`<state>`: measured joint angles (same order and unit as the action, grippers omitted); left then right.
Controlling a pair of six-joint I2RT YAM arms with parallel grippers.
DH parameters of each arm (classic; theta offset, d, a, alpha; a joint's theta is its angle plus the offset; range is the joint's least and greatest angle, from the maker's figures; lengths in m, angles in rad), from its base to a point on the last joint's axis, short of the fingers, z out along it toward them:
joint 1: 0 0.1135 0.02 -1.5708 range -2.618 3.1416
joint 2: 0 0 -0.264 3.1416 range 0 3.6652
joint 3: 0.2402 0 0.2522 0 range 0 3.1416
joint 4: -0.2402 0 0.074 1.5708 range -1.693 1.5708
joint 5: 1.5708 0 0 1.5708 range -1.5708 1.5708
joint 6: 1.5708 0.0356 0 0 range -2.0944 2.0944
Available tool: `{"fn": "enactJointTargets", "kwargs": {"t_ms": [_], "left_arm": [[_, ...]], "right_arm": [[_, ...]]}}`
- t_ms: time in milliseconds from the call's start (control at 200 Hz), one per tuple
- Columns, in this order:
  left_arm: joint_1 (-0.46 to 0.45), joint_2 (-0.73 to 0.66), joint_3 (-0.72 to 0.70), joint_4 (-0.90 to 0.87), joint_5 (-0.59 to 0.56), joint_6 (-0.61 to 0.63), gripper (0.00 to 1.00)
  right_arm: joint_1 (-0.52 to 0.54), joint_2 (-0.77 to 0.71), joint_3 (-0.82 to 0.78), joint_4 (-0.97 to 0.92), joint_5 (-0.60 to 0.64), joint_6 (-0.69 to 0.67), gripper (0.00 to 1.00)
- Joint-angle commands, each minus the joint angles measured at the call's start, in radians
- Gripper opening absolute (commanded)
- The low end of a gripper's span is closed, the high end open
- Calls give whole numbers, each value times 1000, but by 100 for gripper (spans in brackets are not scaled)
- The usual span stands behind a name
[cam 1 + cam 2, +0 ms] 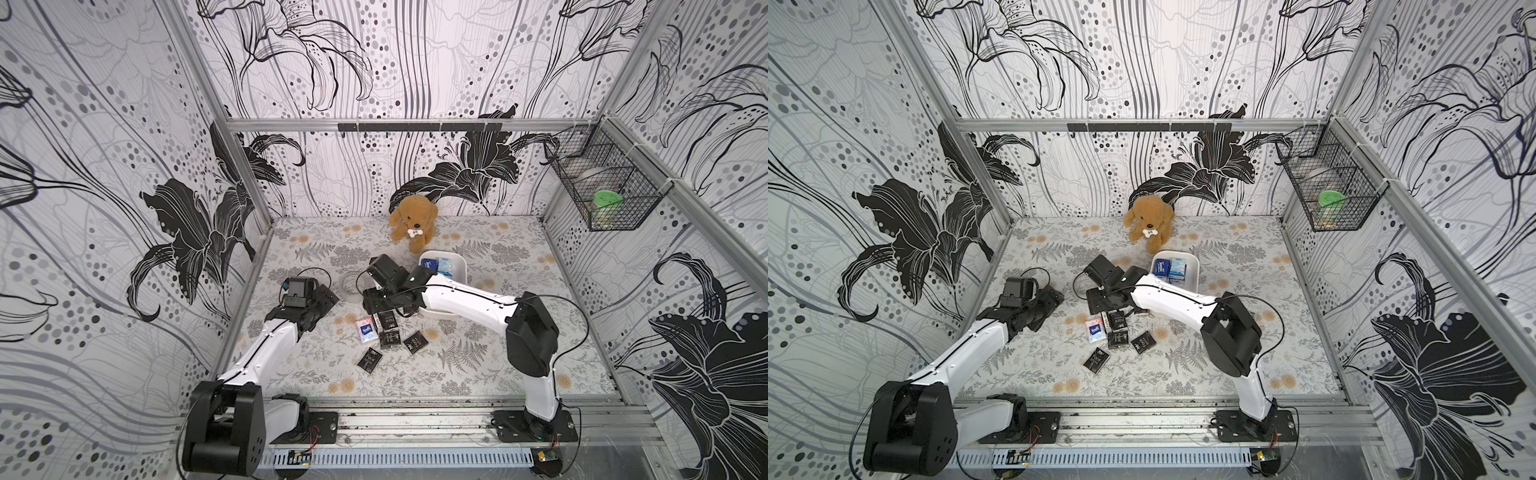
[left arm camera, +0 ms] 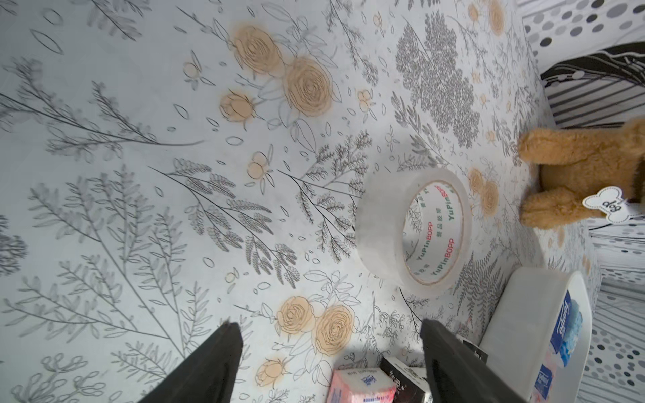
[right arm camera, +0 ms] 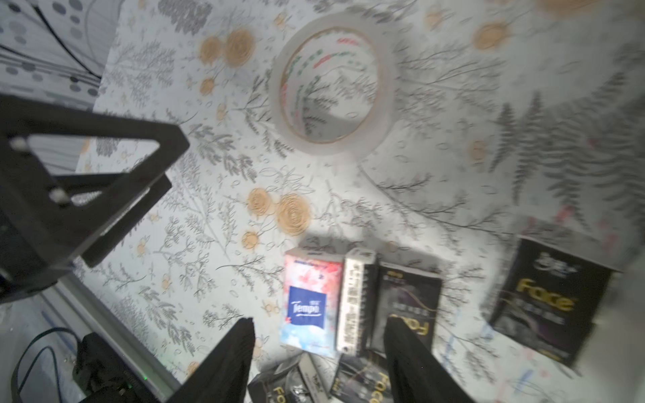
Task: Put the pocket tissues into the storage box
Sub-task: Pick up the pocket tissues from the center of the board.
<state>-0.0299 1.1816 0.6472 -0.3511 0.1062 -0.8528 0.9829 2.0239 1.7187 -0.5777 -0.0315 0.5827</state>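
Right gripper (image 3: 319, 324) open, empty, above crowded tissue packets (image 3: 310, 303); risk of pinching two together, one dropping short of the box (image 1: 460, 266). Left gripper (image 2: 330, 324) open, empty

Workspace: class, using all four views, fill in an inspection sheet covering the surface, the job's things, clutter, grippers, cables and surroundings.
Surface: floral-print table, no spills seen.
Job's things: storage box holds a dark blue packet and a light blue packet; a pink packet and several black packets lie on the table.
Clutter: clear tape roll lying flat; plush dog at the back.
Grippers: left gripper jaws open, empty; right gripper jaws open above the loose packets.
Cables: black cable loops at the left wrist, off the packets.
Surroundings: patterned walls; wire basket holding a green-lidded jar; hook rail.
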Motion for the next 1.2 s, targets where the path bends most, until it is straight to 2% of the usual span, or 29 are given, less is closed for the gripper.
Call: {"fn": "enactJointTargets", "kwargs": {"t_ms": [0, 210, 581, 941, 1056, 1196], "left_arm": [[47, -32, 0, 25, 32, 44, 86], [80, -49, 20, 11, 50, 57, 87], [81, -61, 24, 8, 73, 49, 87], [80, -71, 25, 3, 75, 47, 87], [81, -77, 28, -4, 74, 48, 87], [81, -86, 33, -13, 75, 53, 87]], "right_arm": [[37, 55, 56, -78, -42, 2, 65], [61, 138, 103, -126, -62, 7, 67], [69, 281, 265, -282, 14, -1, 70], [97, 350, 320, -356, 78, -1, 74], [97, 362, 329, -350, 81, 0, 69], [97, 358, 337, -331, 82, -3, 42]]}}
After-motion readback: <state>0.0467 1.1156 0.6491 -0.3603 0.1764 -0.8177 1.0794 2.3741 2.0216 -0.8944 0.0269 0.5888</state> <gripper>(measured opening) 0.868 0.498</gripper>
